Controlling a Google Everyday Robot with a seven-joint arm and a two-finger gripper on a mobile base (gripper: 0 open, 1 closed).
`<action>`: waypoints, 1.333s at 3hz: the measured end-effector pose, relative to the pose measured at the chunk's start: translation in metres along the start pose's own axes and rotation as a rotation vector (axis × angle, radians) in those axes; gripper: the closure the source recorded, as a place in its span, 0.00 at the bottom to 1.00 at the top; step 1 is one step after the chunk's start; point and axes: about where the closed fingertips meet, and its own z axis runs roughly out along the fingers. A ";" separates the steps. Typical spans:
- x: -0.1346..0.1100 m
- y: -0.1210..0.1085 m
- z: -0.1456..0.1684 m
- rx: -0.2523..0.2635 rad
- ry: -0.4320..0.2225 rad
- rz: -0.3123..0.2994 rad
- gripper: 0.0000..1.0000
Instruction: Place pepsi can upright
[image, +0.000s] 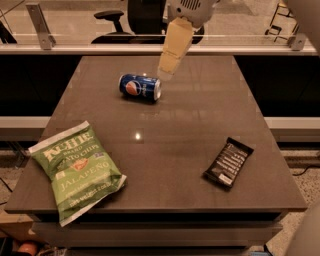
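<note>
Counted on the one dark table (200, 115): one pepsi can (140, 87), dark blue; one green bag of Kettle jalapeño chips (77, 170); one black snack bar (228, 162). Three loose items in all, no two of a kind. One gripper (165, 74), cream-coloured, hanging over the table's far side, well above the can's silver end. Beyond the table, one black office chair (142, 15) in plain sight, plus two metal brackets (40, 25) on a single rail.
</note>
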 end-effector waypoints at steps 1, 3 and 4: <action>-0.023 -0.006 0.019 -0.009 0.018 -0.022 0.00; -0.045 -0.011 0.050 -0.053 0.035 -0.039 0.00; -0.049 -0.005 0.068 -0.103 0.032 -0.060 0.00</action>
